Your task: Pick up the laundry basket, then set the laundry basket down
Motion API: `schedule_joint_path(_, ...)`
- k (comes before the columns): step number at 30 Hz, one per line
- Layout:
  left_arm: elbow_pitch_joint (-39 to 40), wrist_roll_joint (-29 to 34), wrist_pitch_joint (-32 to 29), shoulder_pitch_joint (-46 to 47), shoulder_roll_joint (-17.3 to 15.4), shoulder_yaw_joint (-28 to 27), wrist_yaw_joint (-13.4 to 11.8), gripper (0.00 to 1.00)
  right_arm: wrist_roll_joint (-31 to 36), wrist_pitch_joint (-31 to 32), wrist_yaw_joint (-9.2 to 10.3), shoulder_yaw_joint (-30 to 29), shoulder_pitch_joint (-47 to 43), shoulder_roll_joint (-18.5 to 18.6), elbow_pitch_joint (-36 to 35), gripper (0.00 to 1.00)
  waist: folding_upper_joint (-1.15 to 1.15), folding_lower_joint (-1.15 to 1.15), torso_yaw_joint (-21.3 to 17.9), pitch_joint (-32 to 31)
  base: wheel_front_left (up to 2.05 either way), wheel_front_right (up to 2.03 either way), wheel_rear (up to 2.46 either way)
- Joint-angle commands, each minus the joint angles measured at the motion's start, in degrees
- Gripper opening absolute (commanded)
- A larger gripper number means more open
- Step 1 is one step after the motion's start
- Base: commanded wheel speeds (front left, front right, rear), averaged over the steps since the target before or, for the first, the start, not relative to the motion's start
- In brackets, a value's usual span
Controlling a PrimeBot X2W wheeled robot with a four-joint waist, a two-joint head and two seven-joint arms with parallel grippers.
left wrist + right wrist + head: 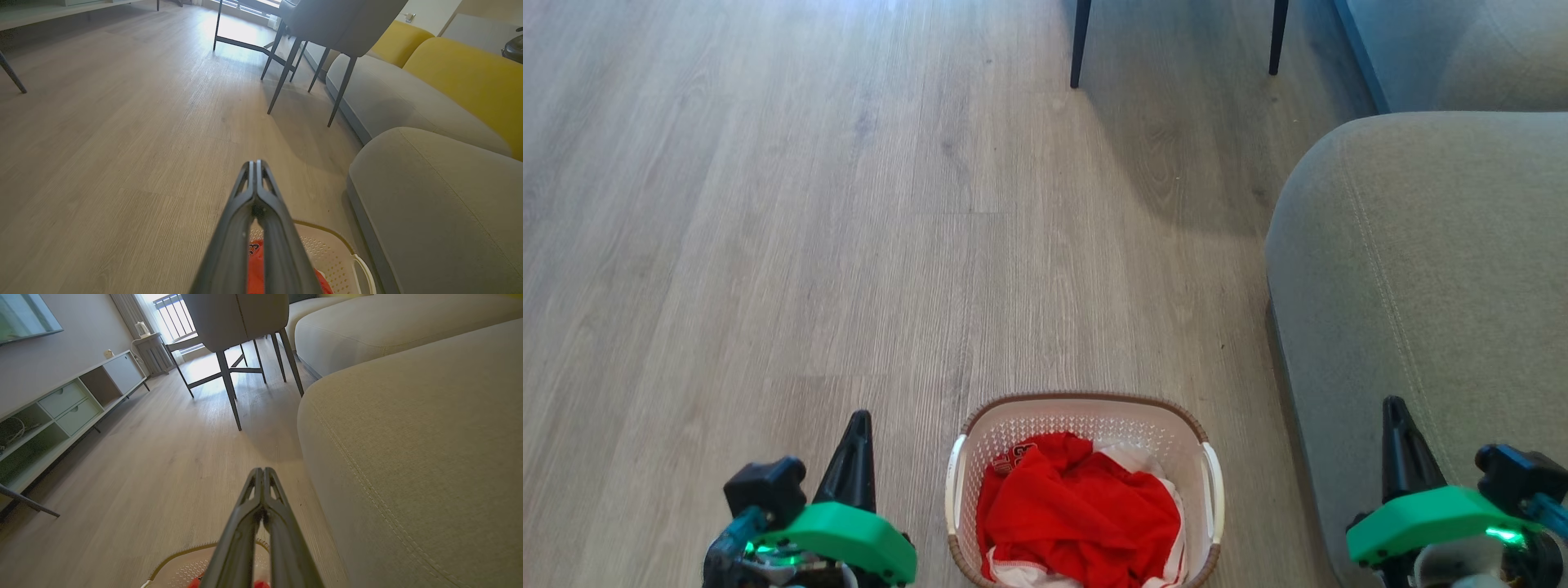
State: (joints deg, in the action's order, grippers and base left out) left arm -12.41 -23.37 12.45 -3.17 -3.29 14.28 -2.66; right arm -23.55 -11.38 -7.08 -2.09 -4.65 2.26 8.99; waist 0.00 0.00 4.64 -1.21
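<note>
The laundry basket (1086,425), white and perforated with a brown woven-look rim and white side handles, stands on the wood floor at the bottom middle of the head view, with red and white clothes (1078,514) inside. My left gripper (858,420) hangs shut to the basket's left, apart from it, nothing between its fingers. My right gripper (1395,408) is shut too, off to the basket's right over the sofa's edge. In the left wrist view the shut gripper (256,163) points over the basket's rim (327,232). In the right wrist view the shut gripper (262,470) rises above the rim (179,557).
A grey sofa (1421,286) stands close along the basket's right side, with yellow cushions (470,73) further back. A chair on thin dark legs (1080,49) stands ahead. A low media cabinet (69,408) runs along the left wall. Bare wood floor (768,245) spreads to the left and ahead.
</note>
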Motion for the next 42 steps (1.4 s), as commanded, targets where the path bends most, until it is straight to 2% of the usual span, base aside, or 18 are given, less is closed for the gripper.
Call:
schedule_joint_path(1,1.43,-1.75,-0.29,3.45,-0.49,-0.98,0.43,0.0,-1.73,0.45,-0.07,-0.39,3.12,0.3,-1.51,0.0,0.0,0.0,-0.06,0.02,0.0,0.0,0.0)
schedule_joint_path(42,0.33,-29.25,-6.31,5.65,-1.27,-7.14,4.24,0.0,-27.97,7.13,-0.2,-1.82,6.12,0.54,1.04,0.0,0.0,0.0,-1.85,0.56,0.0,0.0,0.0)
